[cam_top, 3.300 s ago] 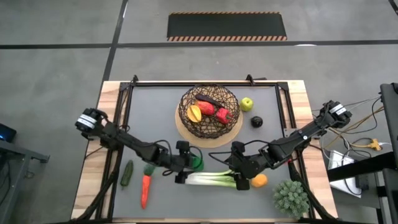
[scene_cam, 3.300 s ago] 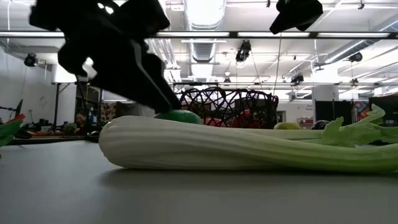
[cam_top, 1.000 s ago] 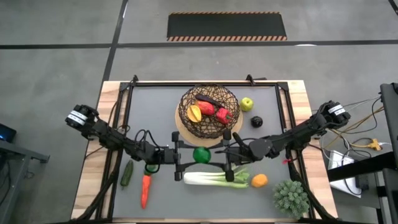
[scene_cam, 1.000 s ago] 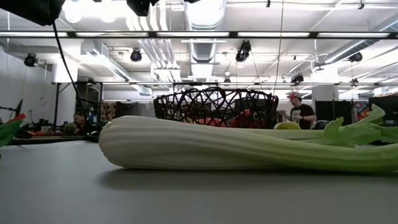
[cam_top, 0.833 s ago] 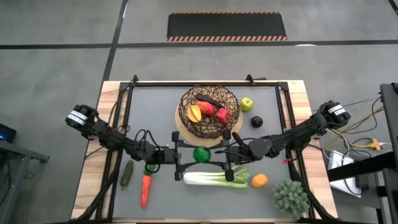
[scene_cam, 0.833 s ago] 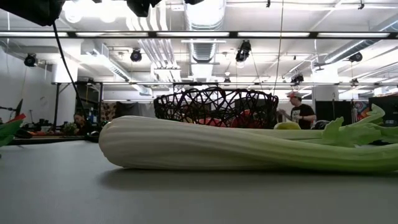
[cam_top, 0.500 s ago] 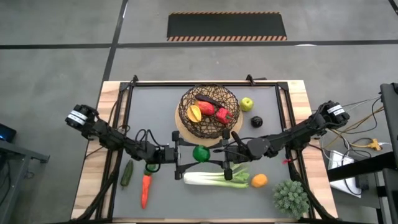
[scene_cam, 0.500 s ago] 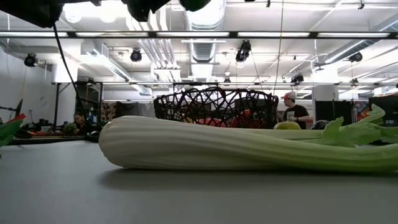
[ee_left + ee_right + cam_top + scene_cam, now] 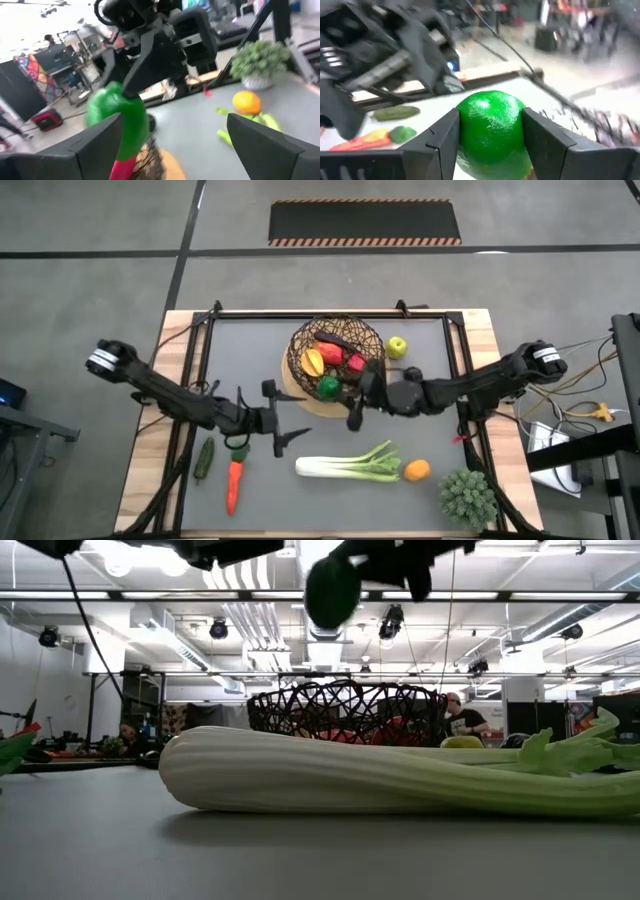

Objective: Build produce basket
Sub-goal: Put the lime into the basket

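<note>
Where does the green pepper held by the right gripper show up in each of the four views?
High view: green pepper at the near rim of the basket, in the right gripper.
Low view: dark round shape at top centre, above the basket.
Left wrist view: left of centre, under the right gripper.
Right wrist view: centre, between that gripper's fingers.
Shared landmark: the basket, in the high and low views.

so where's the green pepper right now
In the high view the green pepper is held in the right gripper, at the near rim of the basket, beside the star fruit.
</note>
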